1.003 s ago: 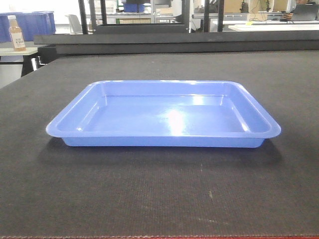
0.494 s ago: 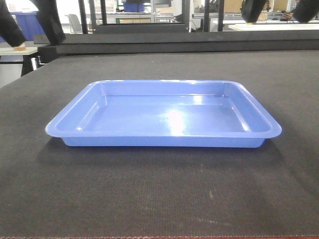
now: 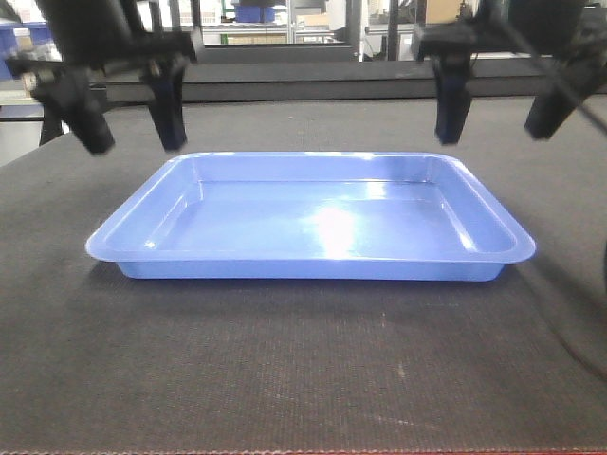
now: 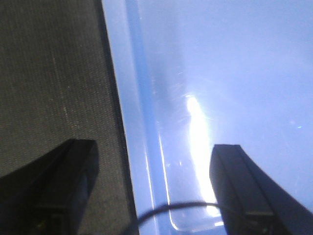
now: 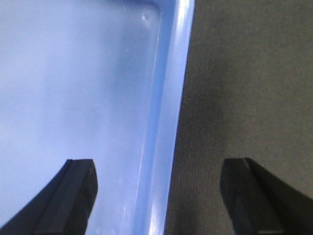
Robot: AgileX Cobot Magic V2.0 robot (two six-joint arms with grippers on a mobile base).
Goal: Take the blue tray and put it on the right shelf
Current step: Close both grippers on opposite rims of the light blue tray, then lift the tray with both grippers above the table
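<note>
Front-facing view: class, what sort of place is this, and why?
Probably a robotics lab or workshop: black left gripper and right gripper, both open, above a dark matted worktable; black frame uprights and a dark-blue storage bin behind.

Count from where I stand:

Wide shallow glossy light-blue plastic tray point(image 3: 313, 213): one.
Dark-matted desk point(image 3: 303, 379) beneath it: one.
Black robot hands: two, left hand point(image 3: 133, 140) and right hand point(image 3: 498, 131).
Black fingers point(image 3: 169, 114): two per hand, four in all.
Left wrist view: two fingers, one stretch of tray rim, one thin black cable point(image 4: 171, 208).
Right wrist view: two fingers, one stretch of tray rim.
Darker blue box shapes point(image 3: 256, 13) far back: two, one top centre, one at left edge; too small to tell more.
</note>
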